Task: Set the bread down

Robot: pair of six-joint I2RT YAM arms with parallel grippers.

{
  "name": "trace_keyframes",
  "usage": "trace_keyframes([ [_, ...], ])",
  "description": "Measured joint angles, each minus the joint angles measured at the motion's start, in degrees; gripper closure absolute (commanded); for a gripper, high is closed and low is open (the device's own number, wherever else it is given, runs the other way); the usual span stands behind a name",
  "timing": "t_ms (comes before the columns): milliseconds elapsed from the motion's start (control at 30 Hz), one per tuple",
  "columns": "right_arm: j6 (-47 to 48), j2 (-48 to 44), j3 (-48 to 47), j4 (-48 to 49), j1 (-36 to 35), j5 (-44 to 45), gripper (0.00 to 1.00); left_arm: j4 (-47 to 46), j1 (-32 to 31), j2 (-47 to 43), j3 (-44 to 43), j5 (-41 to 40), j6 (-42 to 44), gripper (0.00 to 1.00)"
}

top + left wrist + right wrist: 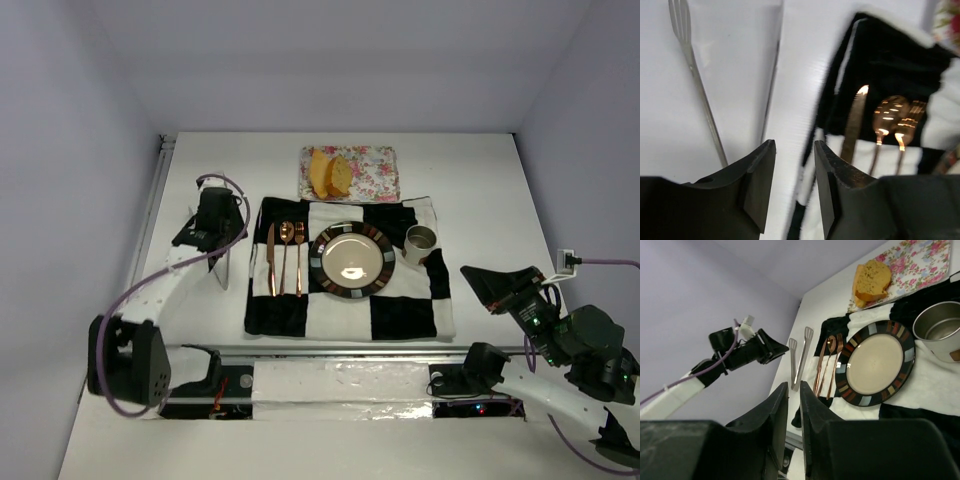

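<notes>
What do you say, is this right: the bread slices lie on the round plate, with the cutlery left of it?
No: the bread slices lie on the floral tray beyond the round plate, as the top external view shows. The cutlery does lie left of the plate.

Two bread slices (pixel 330 173) lie on one flowered tray (pixel 375 172), well ahead of the right gripper (pixel 794 390). One plate (pixel 320 262), one cup (pixel 421 243), one knife (pixel 271 258), one spoon (pixel 286 255) and one fork (pixel 299 255) sit on one checked cloth (pixel 400 315), between that gripper and the left gripper (pixel 795 150). One pair of tongs (pixel 700 85) lies just beside the left gripper.
</notes>
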State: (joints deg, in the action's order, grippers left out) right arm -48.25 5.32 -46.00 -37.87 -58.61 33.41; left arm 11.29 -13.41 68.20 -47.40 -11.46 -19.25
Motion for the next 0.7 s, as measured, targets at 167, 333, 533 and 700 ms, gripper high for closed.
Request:
trace_keyframes([
  [167,-0.02,0.00,0.02,-0.33,0.00,0.00,0.75,-2.86,2.78,9.35,-0.04,-1.68,2.45,0.64],
  [333,0.00,0.24,0.02,-0.33,0.00,-0.37,0.74,-5.77,5.38,18.23,-2.43,-2.73,4.94,0.64],
  [533,-0.04,1.95,0.11,-0.31,0.00,-0.85,0.74,-8.72,6.05,27.15,-6.73,-3.19,7.69,0.65],
  [700,-0.44,3.28,1.99,0.02,0.00,-2.08,0.73,-10.29,6.01,33.46,-10.08,-3.34,9.64,0.69],
])
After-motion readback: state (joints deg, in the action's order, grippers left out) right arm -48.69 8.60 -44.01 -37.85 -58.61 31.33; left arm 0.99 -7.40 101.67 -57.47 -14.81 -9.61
